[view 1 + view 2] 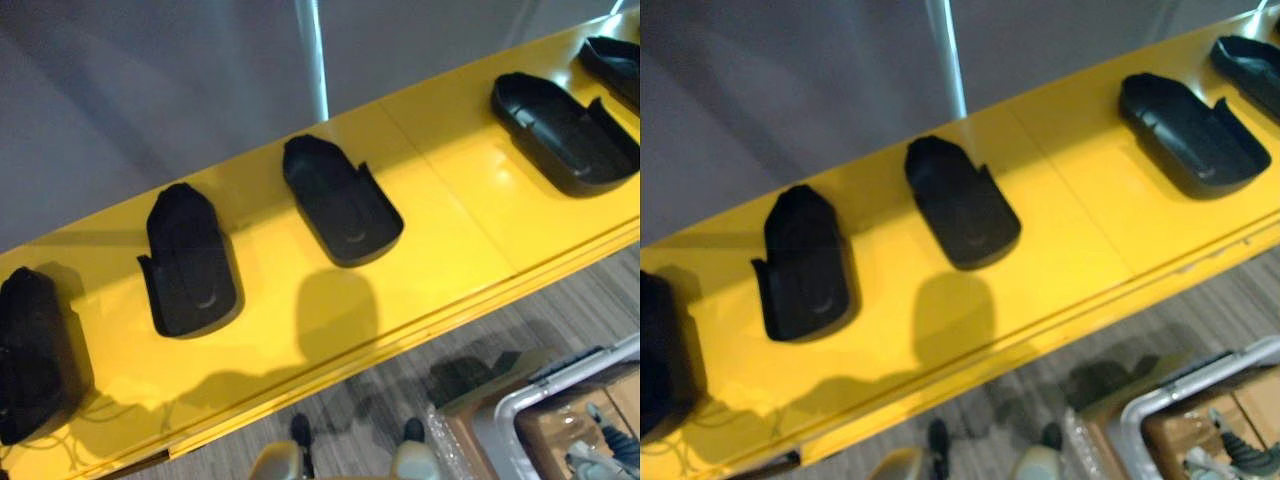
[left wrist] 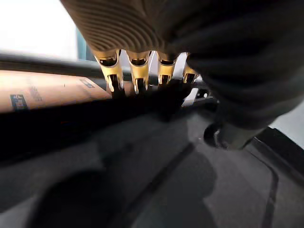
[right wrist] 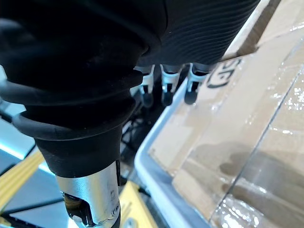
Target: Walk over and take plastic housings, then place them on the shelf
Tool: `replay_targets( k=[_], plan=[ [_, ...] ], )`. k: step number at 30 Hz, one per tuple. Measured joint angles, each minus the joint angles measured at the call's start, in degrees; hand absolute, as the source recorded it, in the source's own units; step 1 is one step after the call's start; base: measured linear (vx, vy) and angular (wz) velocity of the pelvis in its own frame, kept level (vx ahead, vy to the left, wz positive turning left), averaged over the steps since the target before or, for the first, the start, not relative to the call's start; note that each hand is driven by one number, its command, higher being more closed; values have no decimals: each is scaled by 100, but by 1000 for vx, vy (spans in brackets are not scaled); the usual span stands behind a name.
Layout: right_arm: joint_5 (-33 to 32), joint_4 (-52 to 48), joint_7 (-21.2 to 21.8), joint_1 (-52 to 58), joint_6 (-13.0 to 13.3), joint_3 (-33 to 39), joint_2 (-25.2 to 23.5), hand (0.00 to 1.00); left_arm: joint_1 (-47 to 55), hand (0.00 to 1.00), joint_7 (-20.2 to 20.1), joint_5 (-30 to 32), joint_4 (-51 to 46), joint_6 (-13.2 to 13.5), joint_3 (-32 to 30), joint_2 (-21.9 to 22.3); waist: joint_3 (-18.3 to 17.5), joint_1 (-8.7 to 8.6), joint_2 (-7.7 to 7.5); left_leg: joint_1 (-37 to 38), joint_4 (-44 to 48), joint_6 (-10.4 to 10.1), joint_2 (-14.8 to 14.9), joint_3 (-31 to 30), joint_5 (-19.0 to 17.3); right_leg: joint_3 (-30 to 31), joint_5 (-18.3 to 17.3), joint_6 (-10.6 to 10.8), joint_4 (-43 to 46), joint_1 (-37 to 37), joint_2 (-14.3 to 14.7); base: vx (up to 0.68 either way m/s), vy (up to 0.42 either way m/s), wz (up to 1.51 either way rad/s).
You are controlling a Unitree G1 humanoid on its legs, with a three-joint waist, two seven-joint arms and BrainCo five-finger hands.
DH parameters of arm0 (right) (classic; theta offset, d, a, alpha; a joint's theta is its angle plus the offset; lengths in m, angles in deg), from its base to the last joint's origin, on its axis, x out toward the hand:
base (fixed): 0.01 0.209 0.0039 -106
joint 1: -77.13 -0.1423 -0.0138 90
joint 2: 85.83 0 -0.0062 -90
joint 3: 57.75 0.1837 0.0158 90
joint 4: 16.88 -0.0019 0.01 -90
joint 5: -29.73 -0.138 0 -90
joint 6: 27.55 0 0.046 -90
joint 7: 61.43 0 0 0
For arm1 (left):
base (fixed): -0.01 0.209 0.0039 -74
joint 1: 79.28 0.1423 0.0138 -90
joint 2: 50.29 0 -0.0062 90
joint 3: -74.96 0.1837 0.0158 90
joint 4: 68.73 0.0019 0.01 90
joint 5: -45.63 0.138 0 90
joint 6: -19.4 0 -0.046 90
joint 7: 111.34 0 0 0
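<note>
Housings [image 1: 340, 205] line yellow shelf [image 1: 450, 240] in eye views; wrist views show left robot hand [image 2: 139, 71], right robot hand [image 3: 167, 88] slack, empty.

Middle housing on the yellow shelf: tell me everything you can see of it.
The middle housing is a black, plastic-looking shell lying flat on the yellow shelf, hollow side up. Raised walls ring it, one notched; its narrowed end points to the back, its rounded end to the front edge. It sits skewed, touching nothing else.
</note>
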Motion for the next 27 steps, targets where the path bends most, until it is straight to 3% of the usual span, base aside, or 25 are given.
replay_targets(
  k=[2, 5, 7, 9, 12, 15, 19, 22, 27],
  plan=[
    [0, 1, 59, -2, 24, 79, -1, 0, -1, 0, 380, 1, -198, -5, -16, 96, 11, -3, 17, 1, 1, 8, -3, -3, -7, 0, 0, 0, 3, 1, -4, 0, 0, 0],
    [4, -1, 63, 8, 121, 75, -74, 0, -58, 0, 1364, -117, -782, -4, -128, 102, 26, -5, 42, 13, 6, 11, -3, -19, -11, -7, 0, 0, 13, 16, -4, -7, 3, 1],
    [20, -21, 15, 71, 227, 36, -298, 0, -271, 0, 2322, -223, -1398, 176, -225, 36, 29, 24, 58, 36, 9, 11, -8, -81, -10, -51, -6, -4, 12, 83, -2, -31, 8, 9],
    [105, -22, -83, 136, 274, -62, -466, 0, -267, 0, 2860, -221, -2255, 349, -237, 10, 28, 34, 59, 26, 3, 12, -17, -148, -9, -92, -12, -12, 6, 115, -2, -21, 5, 13],
    [268, -78, -203, 191, 325, -211, -661, 0, -194, 0, 3393, -86, -3518, 533, -331, 20, 13, 59, 60, 34, 2, 13, -25, -184, -7, -132, -11, -11, -10, 160, -2, -3, 8, 7],
    [414, -214, -313, 230, 329, -330, -773, 0, -62, 0, 3692, 261, -4121, 630, -522, 125, -52, 49, 82, 34, 0, 12, -25, -265, -5, -225, -10, -10, -28, 216, 3, 16, -1, 11],
    [537, -210, -327, 318, 323, -552, -801, 0, 166, 0, 3754, 280, -4362, 1069, -597, 388, -351, 67, 21, 50, -3, 10, -27, -374, -6, -360, -9, -10, -106, 367, 14, 40, -5, 20],
    [536, -204, -326, 315, 323, -599, -902, 0, 560, 0, 3012, -267, -4933, 1326, -593, 780, -572, 167, -72, 57, -4, 10, -37, -443, -5, -393, -8, -12, -117, 412, 9, 5, 5, 10],
    [638, -206, -326, 429, 257, -595, -1231, 0, 1630, 0, 1470, -1506, -5571, 1404, -498, 2211, -753, 246, -205, 141, -26, -11, -61, -493, 8, -423, -8, -13, -222, 577, 5, -45, 5, 5]
  ],
)
